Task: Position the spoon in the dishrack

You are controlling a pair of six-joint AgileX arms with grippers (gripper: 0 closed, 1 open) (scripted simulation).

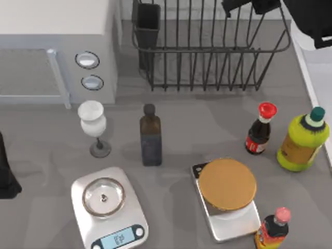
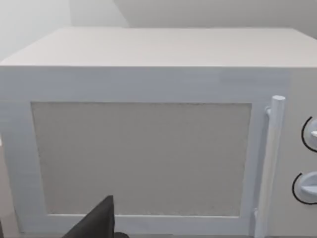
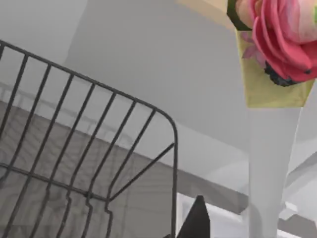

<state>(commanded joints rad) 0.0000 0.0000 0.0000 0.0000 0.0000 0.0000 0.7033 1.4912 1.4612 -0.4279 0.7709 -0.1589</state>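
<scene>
- Top view: the dishrack stands at the table's twelve o'clock, its utensil cup at the corner nearest the microwave; no spoon can be made out.
- The right gripper hangs over the rack's far rim, seemingly for a drop; whether its claw is apart or together cannot be told.
- The left arm waits parked at nine o'clock.
- Grey tabletop; bottles, scales crowd six o'clock.

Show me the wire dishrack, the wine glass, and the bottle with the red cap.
dishrack [image 1: 207, 50]: top view, front rim wire.
wine glass [image 1: 92, 120]: top view, white bowl.
bottle with the red cap [image 1: 258, 136]: top view, dark body.
</scene>
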